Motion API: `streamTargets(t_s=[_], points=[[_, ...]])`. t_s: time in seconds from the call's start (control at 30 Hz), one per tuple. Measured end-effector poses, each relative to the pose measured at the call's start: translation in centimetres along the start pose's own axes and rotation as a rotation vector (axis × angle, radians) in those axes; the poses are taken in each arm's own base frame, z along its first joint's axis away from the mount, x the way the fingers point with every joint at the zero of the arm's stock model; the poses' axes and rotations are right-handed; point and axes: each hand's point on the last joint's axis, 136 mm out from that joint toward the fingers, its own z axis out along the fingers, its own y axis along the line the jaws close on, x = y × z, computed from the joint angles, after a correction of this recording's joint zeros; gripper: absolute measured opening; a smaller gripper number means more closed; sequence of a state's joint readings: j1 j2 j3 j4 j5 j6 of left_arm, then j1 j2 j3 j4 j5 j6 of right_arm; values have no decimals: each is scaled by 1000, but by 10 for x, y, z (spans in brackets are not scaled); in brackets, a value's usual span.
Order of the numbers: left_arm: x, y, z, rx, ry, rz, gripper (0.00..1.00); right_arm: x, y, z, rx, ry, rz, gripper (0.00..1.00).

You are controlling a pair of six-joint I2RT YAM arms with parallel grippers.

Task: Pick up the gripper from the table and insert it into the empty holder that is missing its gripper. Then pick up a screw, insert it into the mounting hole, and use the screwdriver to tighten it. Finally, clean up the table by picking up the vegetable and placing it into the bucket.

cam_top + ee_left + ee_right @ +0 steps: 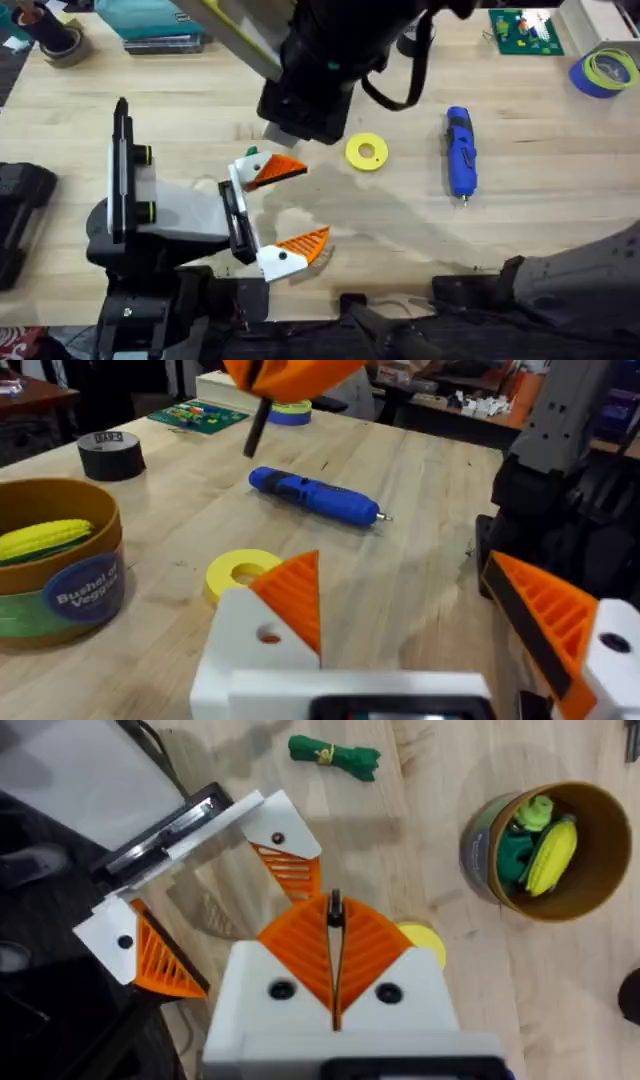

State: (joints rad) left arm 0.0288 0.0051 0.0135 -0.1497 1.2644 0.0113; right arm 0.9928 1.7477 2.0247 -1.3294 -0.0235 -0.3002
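From overhead, the left gripper (285,210) lies low over the bench (540,230), its white fingers spread wide apart with nothing between them. The right gripper (335,935) has its orange pads pressed together on a thin dark rod, perhaps a tool bit. The right wrist view also shows the vegetable (334,752) lying on the wood, well apart from the bucket (590,870), which holds yellow and green toy pieces. The screwdriver (459,152) lies beside a yellow disc (367,152).
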Motion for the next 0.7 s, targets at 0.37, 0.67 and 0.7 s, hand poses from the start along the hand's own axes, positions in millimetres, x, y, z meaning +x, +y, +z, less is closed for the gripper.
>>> streamTargets(t_s=[0.37, 0.67, 0.7], points=[[0, 0, 0, 0, 0, 0, 986, -2, 0, 0, 2, -6, -13, 6], [0, 0, 0, 0, 0, 0, 986, -7, 16, 20, -28, 28, -52, 6], [0, 0, 0, 0, 0, 0, 985, -7, 17, 22, -31, 34, -57, 6]])
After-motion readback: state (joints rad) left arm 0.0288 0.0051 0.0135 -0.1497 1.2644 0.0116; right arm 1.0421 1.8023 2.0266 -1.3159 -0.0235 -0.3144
